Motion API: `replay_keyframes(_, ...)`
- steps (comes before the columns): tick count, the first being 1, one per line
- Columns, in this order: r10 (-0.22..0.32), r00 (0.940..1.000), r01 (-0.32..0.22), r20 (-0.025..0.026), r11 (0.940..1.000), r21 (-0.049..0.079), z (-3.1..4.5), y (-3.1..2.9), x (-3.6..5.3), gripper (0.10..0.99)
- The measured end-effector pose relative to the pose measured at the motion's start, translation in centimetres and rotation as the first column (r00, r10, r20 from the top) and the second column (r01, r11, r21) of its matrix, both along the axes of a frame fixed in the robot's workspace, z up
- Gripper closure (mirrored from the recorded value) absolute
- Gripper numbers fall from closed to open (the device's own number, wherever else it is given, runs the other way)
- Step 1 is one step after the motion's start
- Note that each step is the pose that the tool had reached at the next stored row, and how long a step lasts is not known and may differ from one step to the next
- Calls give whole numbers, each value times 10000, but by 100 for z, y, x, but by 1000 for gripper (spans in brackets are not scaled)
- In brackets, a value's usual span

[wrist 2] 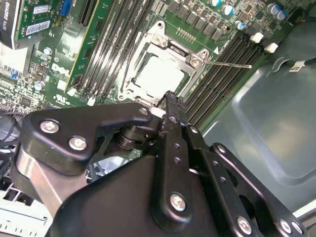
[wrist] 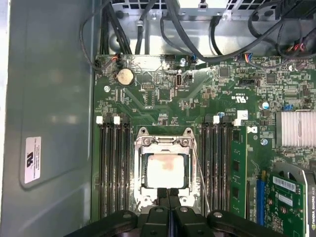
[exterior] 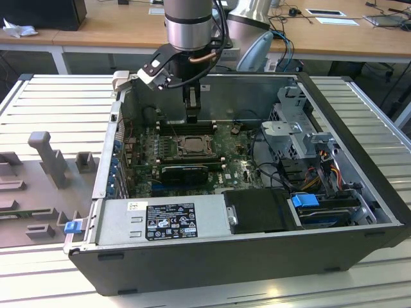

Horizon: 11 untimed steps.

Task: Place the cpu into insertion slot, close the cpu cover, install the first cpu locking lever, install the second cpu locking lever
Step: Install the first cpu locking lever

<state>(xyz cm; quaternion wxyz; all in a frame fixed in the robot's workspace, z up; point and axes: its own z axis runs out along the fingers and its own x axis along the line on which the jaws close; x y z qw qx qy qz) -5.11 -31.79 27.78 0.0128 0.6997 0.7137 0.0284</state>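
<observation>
Holders: grey moulded holders on the ribbed table; nine o'clock from the open case in the exterior view
Gripper: the gripper hangs inside the case; fingers pressed together; nothing held between them
Insertion slot: the insertion slot lies at six o'clock from the gripper in the exterior view; just under the tips
Cpu: the cpu sits flat in the slot; pale face up
Cpu cover: the cpu cover appears folded down; it frames the chip
Lever: a thin wire lever beside the slot; long axis nearly parallel to the memory slots; slanting off the rim, so probably unlatched; just to one side of the closed tips
Drive cage: grey drive cage; three o'clock from the slot
</observation>
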Motion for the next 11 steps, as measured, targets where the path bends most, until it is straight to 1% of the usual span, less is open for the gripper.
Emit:
replay_keyframes(1, 404, 9992, -404, -12, 9992, -5, -3, 0, 1, 980)
replay_keyframes(2, 692, 9976, -692, -17, 9976, -7, -4, 0, 0, 980)
replay_keyframes(4, 1051, 9945, -1051, -18, 9945, -7, -7, 0, 1, 980)
replay_keyframes(5, 1391, 9903, -1391, -19, 9903, -7, -7, 0, 1, 980)
replay_keyframes(6, 1752, 9845, -1752, -18, 9845, -6, -8, 1, 1, 980)
replay_keyframes(8, 2029, 9792, -2029, -18, 9792, -7, -7, 0, 1, 980)
replay_keyframes(9, 2248, 9744, -2248, -18, 9744, -7, -8, 0, 2, 980)
replay_keyframes(11, 2316, 9728, -2316, -19, 9728, -7, -7, 0, 3, 980)
